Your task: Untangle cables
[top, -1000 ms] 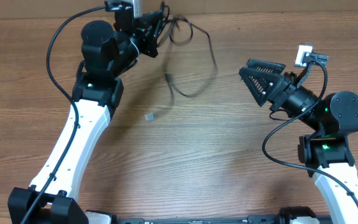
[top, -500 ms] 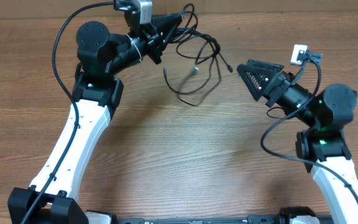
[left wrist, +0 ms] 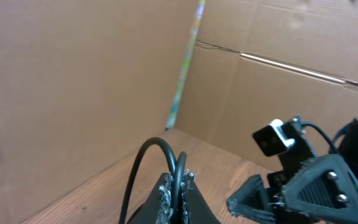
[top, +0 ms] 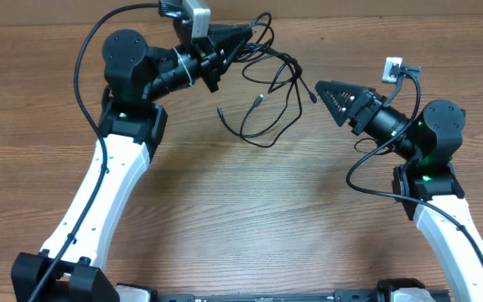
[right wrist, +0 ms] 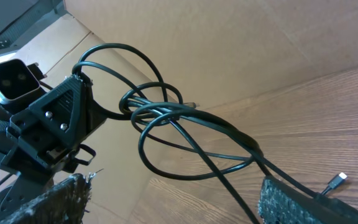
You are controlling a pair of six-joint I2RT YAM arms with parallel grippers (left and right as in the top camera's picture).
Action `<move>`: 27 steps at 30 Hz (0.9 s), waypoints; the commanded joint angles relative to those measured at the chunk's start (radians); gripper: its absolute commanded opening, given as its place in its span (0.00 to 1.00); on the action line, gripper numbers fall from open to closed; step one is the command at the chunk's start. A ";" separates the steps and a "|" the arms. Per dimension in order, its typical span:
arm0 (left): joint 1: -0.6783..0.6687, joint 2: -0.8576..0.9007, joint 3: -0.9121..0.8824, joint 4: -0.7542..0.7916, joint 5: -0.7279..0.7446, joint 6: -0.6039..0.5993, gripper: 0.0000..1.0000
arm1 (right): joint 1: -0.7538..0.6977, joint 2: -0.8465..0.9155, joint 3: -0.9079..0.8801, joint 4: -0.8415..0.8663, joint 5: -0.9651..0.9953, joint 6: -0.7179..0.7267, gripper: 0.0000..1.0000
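While my left fingers (top: 229,42) squeeze the cables (right wrist: 166,112), my right fingers (top: 338,86) are wide open. I should pinch one loop, slowly.

Wood-grain table (top: 267,226); unclear whether the cables (top: 268,94) rest on it.

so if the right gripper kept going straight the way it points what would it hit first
Probably the cables: in the right wrist view their loops hang straight ahead of the open right gripper, with the left gripper holding them beyond. Depth is unclear, so this is a guess.
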 commanded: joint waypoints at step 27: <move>0.076 -0.021 0.011 0.210 0.559 0.235 0.04 | -0.002 -0.004 0.016 -0.002 -0.070 -0.154 0.72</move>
